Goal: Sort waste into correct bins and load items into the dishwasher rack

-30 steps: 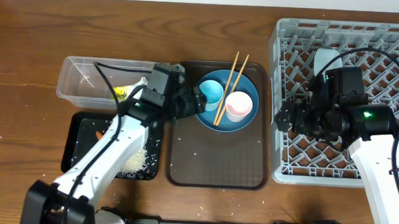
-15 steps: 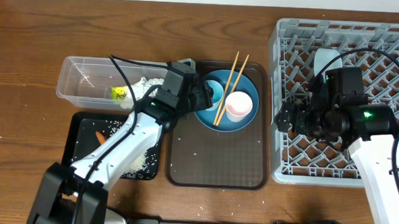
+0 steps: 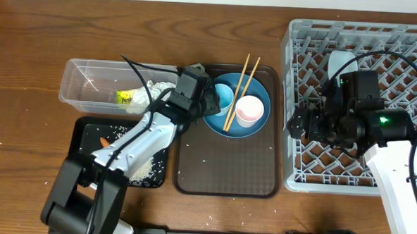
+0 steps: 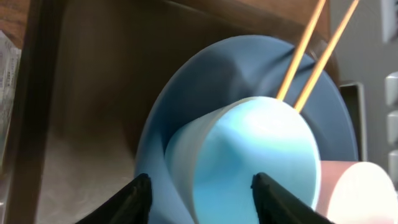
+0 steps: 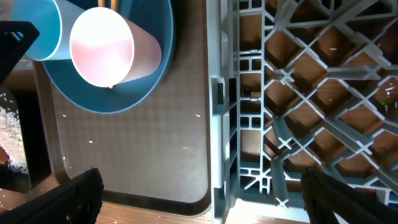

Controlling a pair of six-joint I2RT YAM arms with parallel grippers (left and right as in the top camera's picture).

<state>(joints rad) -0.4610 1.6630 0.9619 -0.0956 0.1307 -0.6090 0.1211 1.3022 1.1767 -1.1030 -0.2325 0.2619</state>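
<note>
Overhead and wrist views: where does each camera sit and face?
Overhead: above the wooden table, looking straight down; left arm and right arm show.
Left wrist: faces the light blue cup on the dark blue round plate; left jaws straddle its left wall.
Right wrist: looks down at the brown rectangular tray and grey plastic lattice rack; right jaws open at bottom corners.
Shared: both wrist views show the pale pink cup.

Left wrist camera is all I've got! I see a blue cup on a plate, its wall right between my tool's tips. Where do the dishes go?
Observer: There's a big grey rack at the right end of the table, just past the brown tray your plate sits on.
Operator: What's the other arm doing?
Observer: The right tool hangs wide open with nothing in it, above the rack's left edge.
</note>
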